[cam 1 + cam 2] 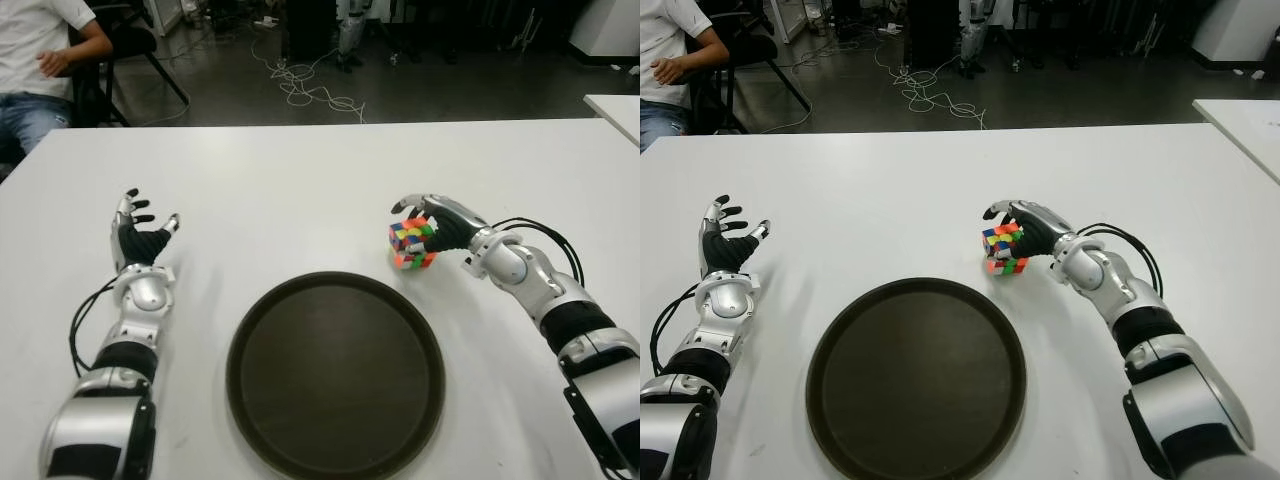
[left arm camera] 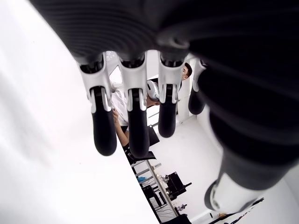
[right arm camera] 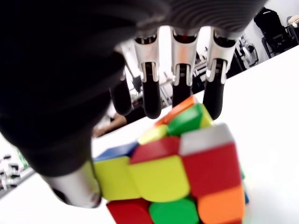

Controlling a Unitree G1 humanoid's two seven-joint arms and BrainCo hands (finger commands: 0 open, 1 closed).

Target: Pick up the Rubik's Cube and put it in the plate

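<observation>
White bench [image 1: 300,190] carries a dark plate [image 1: 335,375]. Just beyond its far right rim, the right hand [image 1: 445,225] arches over the cube [image 1: 412,243], fingers [image 3: 152,95] curled round it; contact stays unclear. Left hand [image 1: 140,240] shows left of the plate, fingers spread, empty.

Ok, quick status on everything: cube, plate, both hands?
Rubik's Cube: on the table, beside the plate, not in it.
Plate: empty.
Right robot hand: fingers arched over the cube, grasp not closed.
Left robot hand: open, idle, left of the plate.
</observation>
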